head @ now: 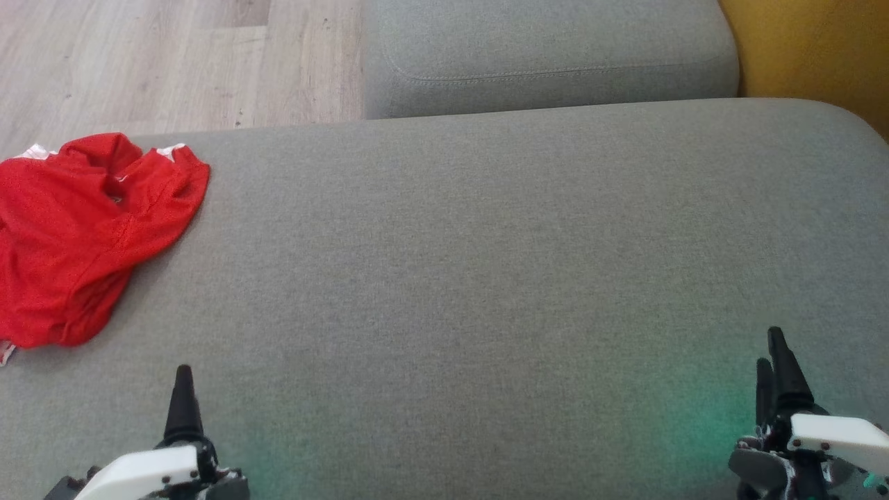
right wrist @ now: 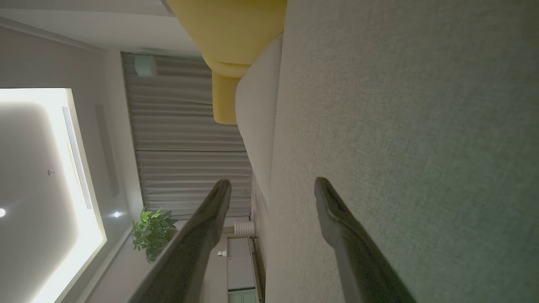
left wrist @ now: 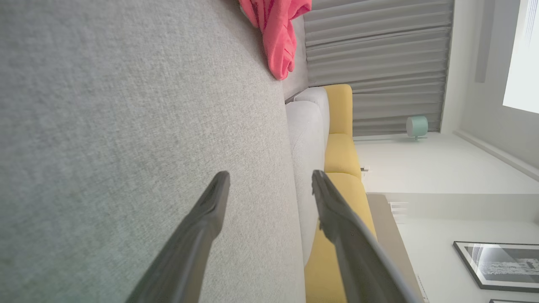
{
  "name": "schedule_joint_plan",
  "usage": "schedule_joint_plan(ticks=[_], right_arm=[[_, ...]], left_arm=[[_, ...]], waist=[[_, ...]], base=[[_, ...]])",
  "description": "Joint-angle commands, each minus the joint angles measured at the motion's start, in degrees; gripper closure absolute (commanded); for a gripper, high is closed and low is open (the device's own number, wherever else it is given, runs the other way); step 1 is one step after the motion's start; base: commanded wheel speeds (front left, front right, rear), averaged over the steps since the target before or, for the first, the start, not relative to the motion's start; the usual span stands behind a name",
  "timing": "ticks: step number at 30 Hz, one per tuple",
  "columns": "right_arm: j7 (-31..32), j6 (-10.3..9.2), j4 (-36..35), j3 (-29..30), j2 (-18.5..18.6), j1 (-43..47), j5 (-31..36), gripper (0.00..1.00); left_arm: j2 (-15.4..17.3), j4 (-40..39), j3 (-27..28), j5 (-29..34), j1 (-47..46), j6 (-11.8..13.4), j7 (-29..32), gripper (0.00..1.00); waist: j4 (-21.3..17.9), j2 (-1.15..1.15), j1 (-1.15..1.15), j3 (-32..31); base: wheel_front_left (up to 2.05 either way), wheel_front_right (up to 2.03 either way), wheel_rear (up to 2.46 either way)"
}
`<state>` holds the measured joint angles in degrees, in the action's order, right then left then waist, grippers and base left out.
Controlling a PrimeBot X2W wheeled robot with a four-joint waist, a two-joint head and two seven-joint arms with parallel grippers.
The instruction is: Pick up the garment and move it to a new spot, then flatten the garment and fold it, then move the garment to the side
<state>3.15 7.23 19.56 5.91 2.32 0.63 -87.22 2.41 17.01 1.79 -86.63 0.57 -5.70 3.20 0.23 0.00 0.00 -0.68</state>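
Rising from the bottom edge of the head view are two grippers: the left gripper [head: 183, 375] at the lower left and the right gripper [head: 769, 347] at the lower right. Each has dark fingers pointing up the frame and a white housing behind them. In each wrist view the pair of fingers stands spread wide, with nothing between them. Both arms lie low along the large grey cushion [head: 486, 278]; I cannot tell whether the fingers touch it. A faint green glow falls on the fabric beside each gripper.

One garment [head: 76, 236], red with white trim, lies crumpled at the left edge of the frame. It rests on the cushion's left end, up the frame from the left gripper and well apart from both grippers.

Beyond the cushion, at the top centre, sits a second, smaller grey cushion [head: 549, 62]. One yellow surface [head: 812, 48] fills the upper right corner, and pale wooden floor [head: 173, 62] the upper left.
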Motion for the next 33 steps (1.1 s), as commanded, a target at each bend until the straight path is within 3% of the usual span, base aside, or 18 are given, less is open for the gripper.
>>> schedule_joint_plan(ticks=[1,33], right_arm=[[-0.69,0.07,-2.45,-0.52,0.2,-1.7,1.83,0.0],[-5.93,0.13,-7.51,-5.18,0.3,0.39,29.39,0.0]], left_arm=[[0.24,-2.59,-0.22,1.85,-0.9,0.27,-0.63,0.0],[0.3,-6.96,-5.64,29.59,1.21,2.38,-5.9,0.0]], waist=[[0.07,0.0,0.0,-0.06],[1.48,0.0,0.0,-0.9]], base=[[0.0,0.0,0.0],[0.0,0.0,0.0]])
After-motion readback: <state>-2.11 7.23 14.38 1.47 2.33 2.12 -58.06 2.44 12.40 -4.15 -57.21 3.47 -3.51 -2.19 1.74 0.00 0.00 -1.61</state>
